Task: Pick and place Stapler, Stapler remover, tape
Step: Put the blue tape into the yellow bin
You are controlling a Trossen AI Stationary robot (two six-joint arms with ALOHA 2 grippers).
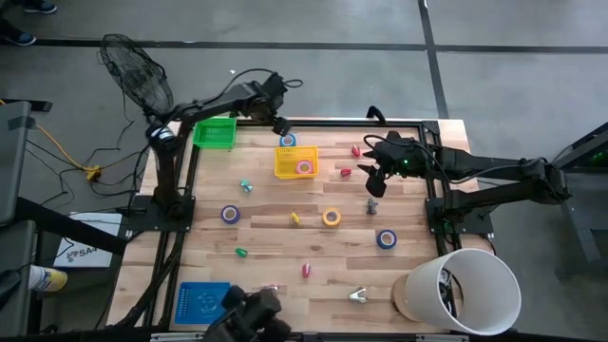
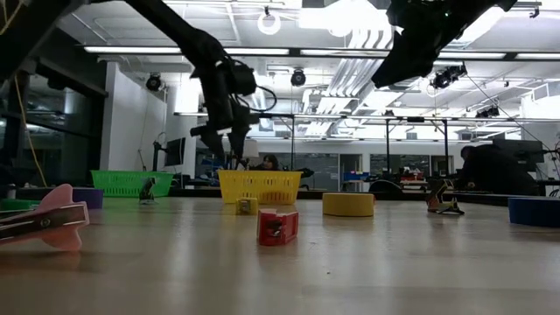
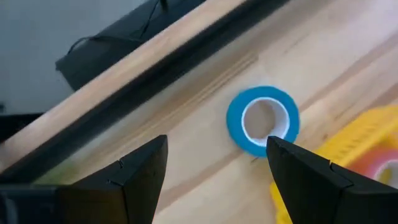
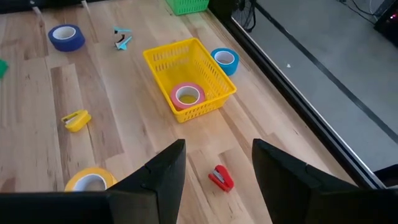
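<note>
A light-blue tape roll [image 1: 287,140] lies flat on the table just beyond the yellow basket [image 1: 291,155], which holds a pink tape roll [image 1: 304,167]. My left gripper [image 1: 281,124] hovers open above and just short of the blue roll [image 3: 262,119], touching nothing. My right gripper [image 1: 374,182] is open and empty above the table's right middle, over a small red stapler [image 4: 221,178]. Purple-blue rolls [image 1: 230,214] [image 1: 386,238] and a yellow-orange roll [image 1: 331,218] lie flat on the table.
A green basket [image 1: 215,133] stands at the far left. A white bucket [image 1: 465,290] lies at the near right and a blue tray [image 1: 202,302] at the near left. Small red [image 1: 356,150], yellow [image 1: 294,218] and green [image 1: 241,252] pieces and a silver staple remover [image 1: 357,296] are scattered about.
</note>
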